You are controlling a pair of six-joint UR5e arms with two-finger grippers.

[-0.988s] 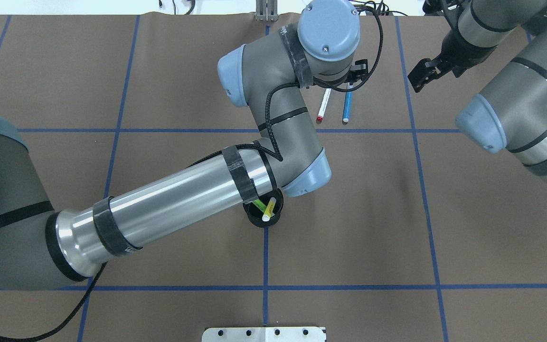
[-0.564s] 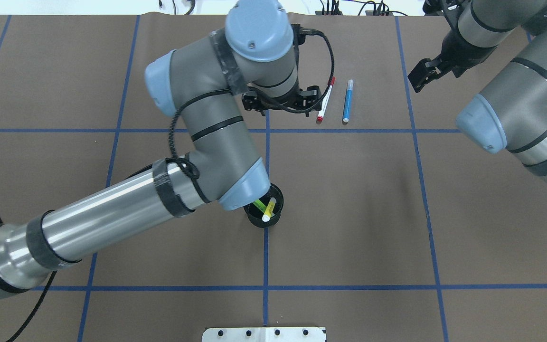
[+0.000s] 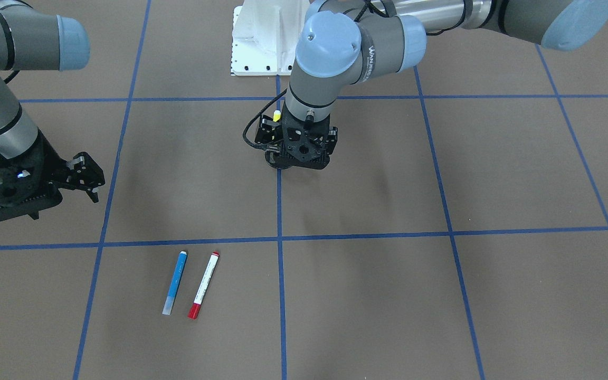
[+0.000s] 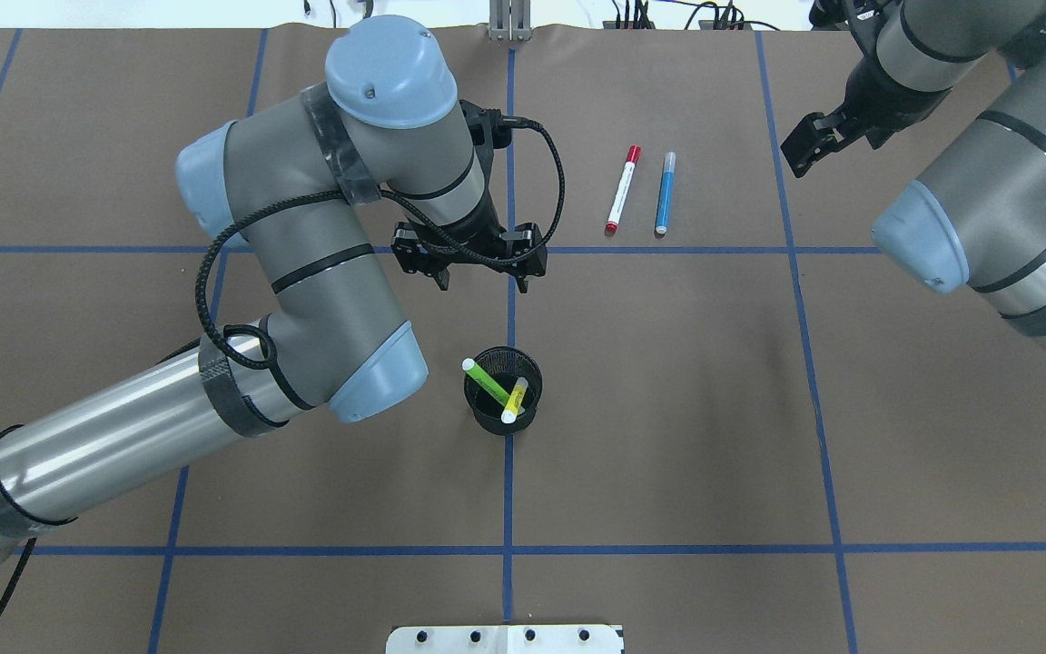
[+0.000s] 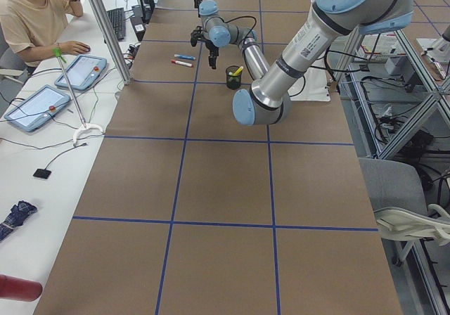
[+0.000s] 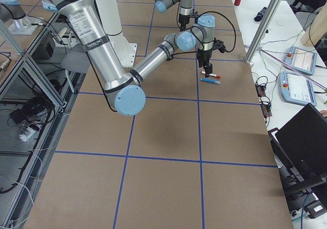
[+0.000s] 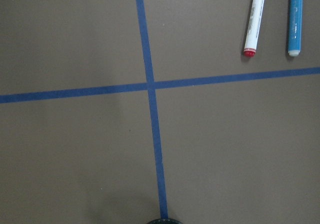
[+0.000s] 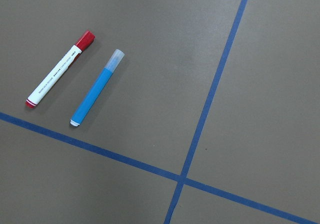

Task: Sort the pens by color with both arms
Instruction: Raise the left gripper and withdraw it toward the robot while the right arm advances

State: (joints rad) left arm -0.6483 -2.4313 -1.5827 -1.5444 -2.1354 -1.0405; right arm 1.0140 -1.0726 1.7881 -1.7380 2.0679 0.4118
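Hovering over bare table with its fingers spread and nothing held, the left gripper (image 4: 483,282) sits between two groups of pens. Nearer the robot, a black mesh cup (image 4: 537,386) holds the lime green pen (image 4: 485,377) and the yellow pen (image 4: 516,400), both leaning and probably waiting to be drawn out. Farther off, the red-capped pen (image 4: 623,189) and the blue pen (image 4: 665,193) lie side by side, apart, seemingly already sorted. Beyond them the right gripper (image 4: 797,153) hangs raised, apparently released and empty.
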